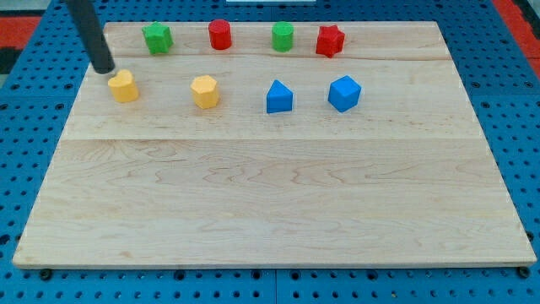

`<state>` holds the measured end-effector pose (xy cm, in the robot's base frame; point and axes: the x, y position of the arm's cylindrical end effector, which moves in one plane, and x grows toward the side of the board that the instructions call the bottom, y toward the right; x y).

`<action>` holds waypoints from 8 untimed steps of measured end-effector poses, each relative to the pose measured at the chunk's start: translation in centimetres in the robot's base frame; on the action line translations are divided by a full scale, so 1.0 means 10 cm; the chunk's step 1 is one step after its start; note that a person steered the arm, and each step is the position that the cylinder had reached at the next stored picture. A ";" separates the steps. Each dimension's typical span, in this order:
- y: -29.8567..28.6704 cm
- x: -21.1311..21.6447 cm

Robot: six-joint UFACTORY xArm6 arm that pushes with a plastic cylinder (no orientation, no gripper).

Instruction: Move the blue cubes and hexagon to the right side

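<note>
We see both blue blocks (279,97) (344,93) side by side right of centre in the 2nd row, well apart from my tip (103,69), a plain rod w/ no jaws, touching nothing, just above-left of the yellow block (123,86).

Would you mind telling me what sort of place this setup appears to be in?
Probably a robotics lab bench: a pale wooden board lies on a blue perforated table, small coloured blocks such as a blue cube sit on it, and my tip rests beside a yellow block.
</note>
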<state>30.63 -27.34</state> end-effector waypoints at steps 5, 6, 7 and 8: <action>1.10 0.40; 2.02 0.40; 2.69 0.63; 2.66 0.82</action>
<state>38.80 -0.78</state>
